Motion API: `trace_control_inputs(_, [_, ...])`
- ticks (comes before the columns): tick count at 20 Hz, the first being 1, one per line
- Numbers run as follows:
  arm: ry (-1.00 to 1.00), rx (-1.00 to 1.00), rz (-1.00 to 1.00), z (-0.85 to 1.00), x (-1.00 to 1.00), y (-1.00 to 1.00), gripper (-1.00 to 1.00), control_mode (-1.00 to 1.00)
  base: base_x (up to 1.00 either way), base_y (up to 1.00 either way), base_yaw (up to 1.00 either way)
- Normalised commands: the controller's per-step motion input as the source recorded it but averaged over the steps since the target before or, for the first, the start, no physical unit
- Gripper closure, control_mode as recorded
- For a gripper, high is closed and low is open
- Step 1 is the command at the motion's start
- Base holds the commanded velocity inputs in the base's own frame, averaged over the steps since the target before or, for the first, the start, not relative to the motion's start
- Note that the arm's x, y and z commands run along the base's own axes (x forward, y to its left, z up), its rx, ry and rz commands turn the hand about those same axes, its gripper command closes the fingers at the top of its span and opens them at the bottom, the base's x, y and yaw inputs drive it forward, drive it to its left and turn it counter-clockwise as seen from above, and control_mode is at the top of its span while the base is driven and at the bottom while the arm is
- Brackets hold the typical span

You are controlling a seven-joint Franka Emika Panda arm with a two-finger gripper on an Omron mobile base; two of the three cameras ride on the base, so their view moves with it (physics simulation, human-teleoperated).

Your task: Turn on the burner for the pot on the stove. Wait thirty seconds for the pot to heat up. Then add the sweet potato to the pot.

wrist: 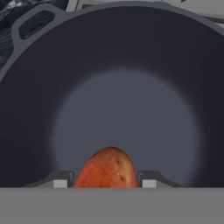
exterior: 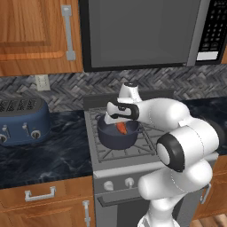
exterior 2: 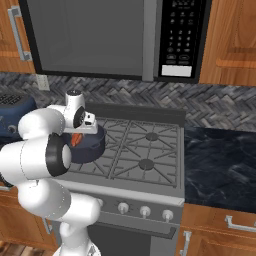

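No writing reads clearly; the microwave [exterior 2: 100, 40] keypad is too small to make out. The gripper [wrist: 105, 183] pinches the sweet potato [wrist: 107, 168] between its fingers, over the open pot [exterior: 116, 132] on the stove's [exterior 2: 150, 150] front left burner. A blue toaster [exterior: 22, 120] sits on the counter beside it, and the arm hides part of the grates

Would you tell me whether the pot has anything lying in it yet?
Empty: the pot shows a bare floor, and the sweet potato sits between the gripper fingertips above it.
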Motion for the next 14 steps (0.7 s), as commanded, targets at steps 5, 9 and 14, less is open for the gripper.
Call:
trace_control_inputs(5, [0.0, 0.0, 0.0, 0.0, 0.0, 0.0, 1.0, -1.0, 0.0, 0.0, 0.0])
trace_control_inputs(9, [0.0, 0.0, 0.0, 0.0, 0.0, 0.0, 1.0, -1.0, 0.0, 0.0, 0.0])
trace_control_inputs(14, [0.0, 0.0, 0.0, 0.0, 0.0, 0.0, 1.0, -1.0, 0.0, 0.0, 0.0])
